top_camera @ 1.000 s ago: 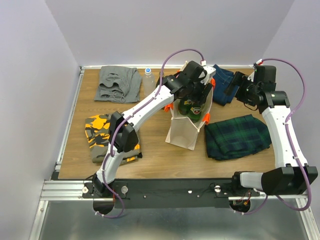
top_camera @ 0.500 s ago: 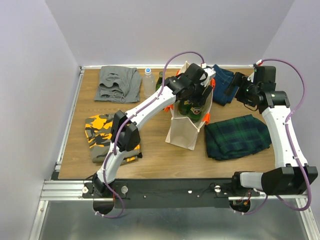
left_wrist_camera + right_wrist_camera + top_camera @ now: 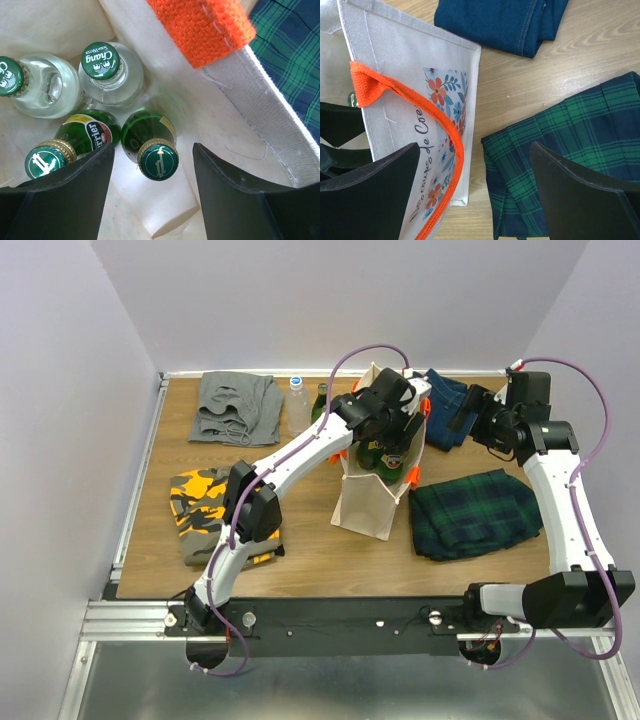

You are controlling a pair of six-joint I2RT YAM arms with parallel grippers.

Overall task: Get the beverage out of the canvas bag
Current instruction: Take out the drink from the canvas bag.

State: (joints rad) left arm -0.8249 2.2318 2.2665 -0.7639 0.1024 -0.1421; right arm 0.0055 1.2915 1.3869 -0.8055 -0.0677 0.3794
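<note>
Beverage: green bottle (image 3: 150, 135) with a green cap (image 3: 158, 160), upright inside the canvas bag (image 3: 368, 502), nearest its side wall. It sits straight under the pincer, so I judge it the one being fetched.
Bag neighbours: second green bottle (image 3: 75, 137) just beside it, clear bottles (image 3: 107, 75) further in. They are packed close, leaving little room for fingers.
Left gripper (image 3: 152, 150): over the bag's mouth, jaws spread either side of the cap and touching neither side, with nothing pinched yet.
Bag: upright and open mid-table, orange handle (image 3: 200, 27) hanging outside the opening.
Right gripper (image 3: 475, 147): jaws wide and empty, hovering beside the bag's printed side above the plaid cloth (image 3: 570, 150), probably placed to steady the bag.
Left of the bag: blue-capped bottle (image 3: 297, 398) and dark green bottle (image 3: 321, 400) standing on the wood.
Surface: wooden table (image 3: 320, 560) carrying folded denim (image 3: 450, 405), a grey garment (image 3: 237, 405) and a camouflage garment (image 3: 200, 510).
Room: plain pale walls (image 3: 350, 300) close on three sides.
</note>
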